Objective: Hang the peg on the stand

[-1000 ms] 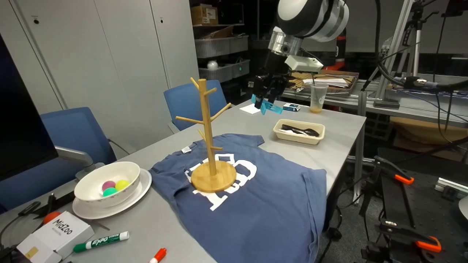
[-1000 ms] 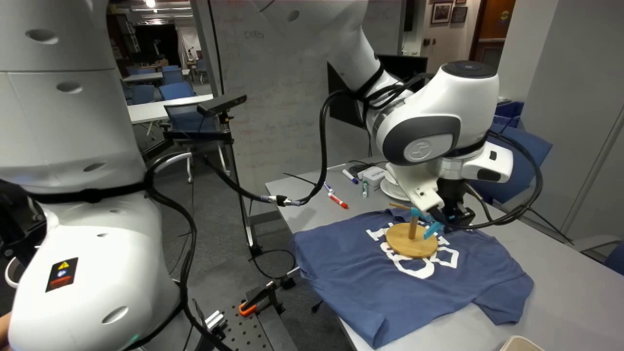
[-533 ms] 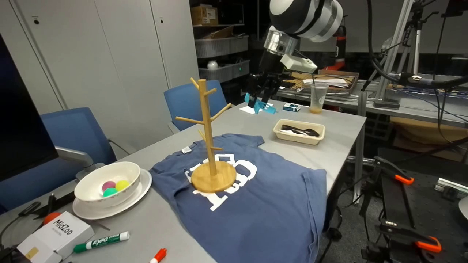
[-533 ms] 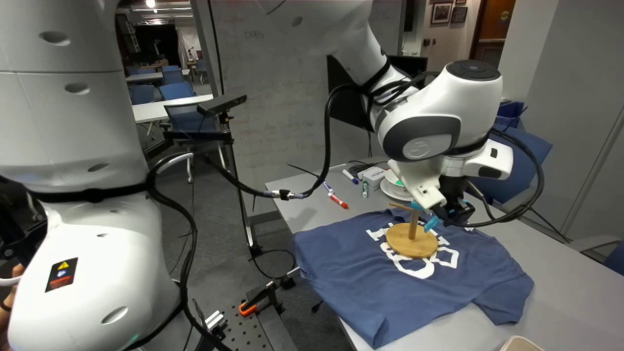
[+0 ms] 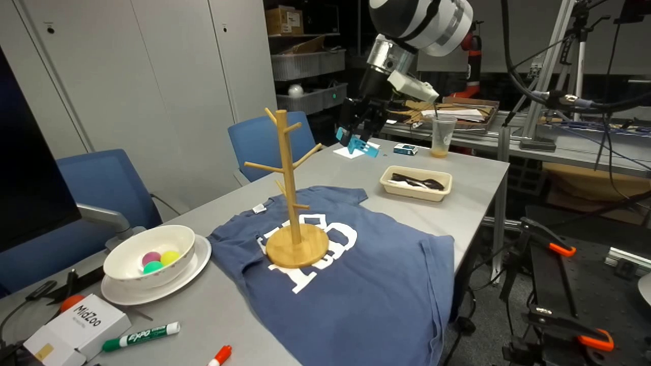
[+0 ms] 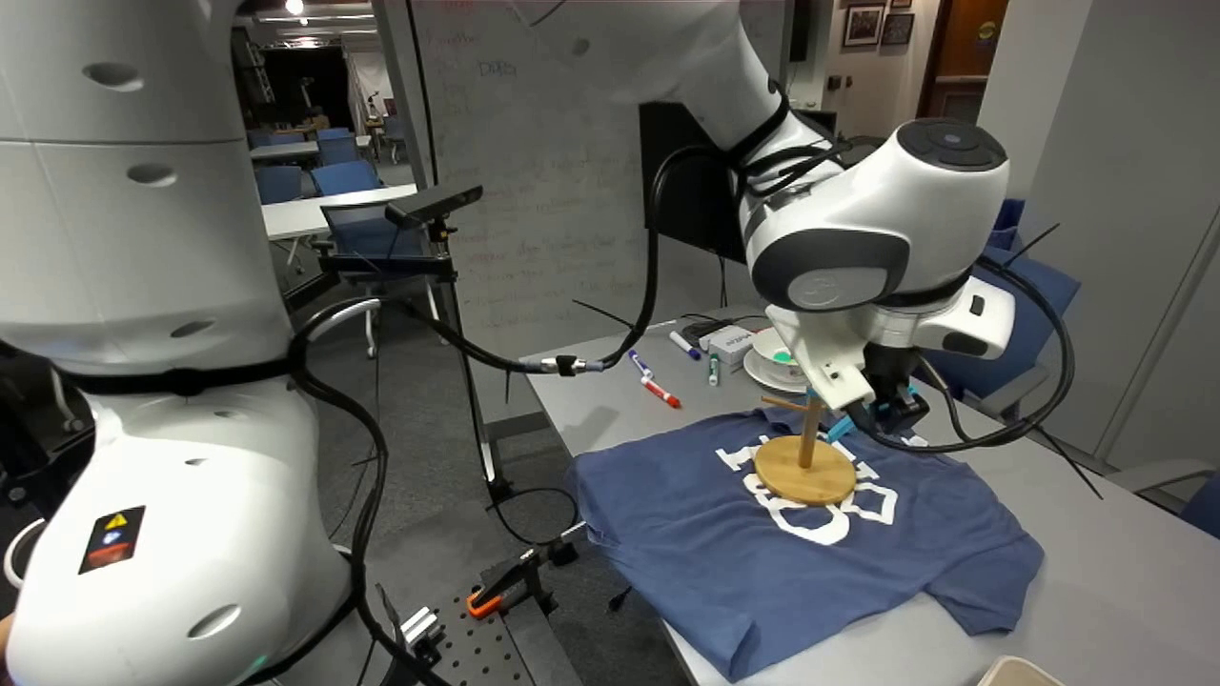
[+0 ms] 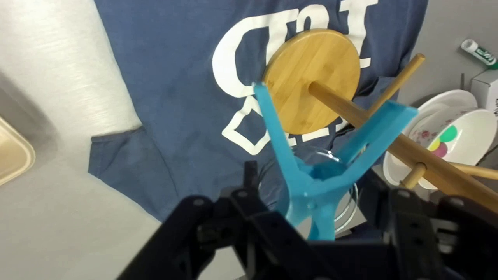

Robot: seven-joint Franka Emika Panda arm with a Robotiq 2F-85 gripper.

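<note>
Pinching the peg [image 7: 311, 186] — between its fingers — the gripper [image 5: 355, 139] hovers; prongs jut beyond.

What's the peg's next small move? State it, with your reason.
I would probably ease the pincer slightly closer to the stand without releasing the peg, aiming its prongs at a branch. The wrist view shows the peg held, prongs spread outward; in an exterior view it is in the air, apart from the stand.

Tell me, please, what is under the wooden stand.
A blue T-shirt lies under the stand. Its white print shows beside the round base; the part beneath it is covered from view.
</note>
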